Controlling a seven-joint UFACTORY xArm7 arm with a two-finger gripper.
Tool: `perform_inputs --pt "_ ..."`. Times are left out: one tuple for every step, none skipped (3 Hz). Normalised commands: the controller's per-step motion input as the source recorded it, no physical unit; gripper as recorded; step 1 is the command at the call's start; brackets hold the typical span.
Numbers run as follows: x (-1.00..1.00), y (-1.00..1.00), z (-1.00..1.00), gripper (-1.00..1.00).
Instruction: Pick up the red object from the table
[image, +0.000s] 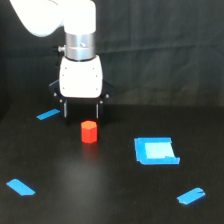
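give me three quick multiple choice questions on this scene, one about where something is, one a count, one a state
1. Where does the red object sit relative to the gripper?
A. just below and in front of it, on the table
B. on the blue square
C. at the exterior view's far right

2. How many thin blue tape strips lie on the table, not counting the blue square?
A. one
B. three
C. five

3. What state are the jaws in?
A. shut on the red object
B. open, holding nothing
C. shut on a blue strip

Answers: 1 A, the block rests beneath the open jaws. 2 B, three strips show. 3 B, both fingers stand apart with a gap.
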Motion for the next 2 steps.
perform_inputs --pt "0.61 -0.70 0.06 1.00" --pt "0.35 -0.70 -0.06 1.00"
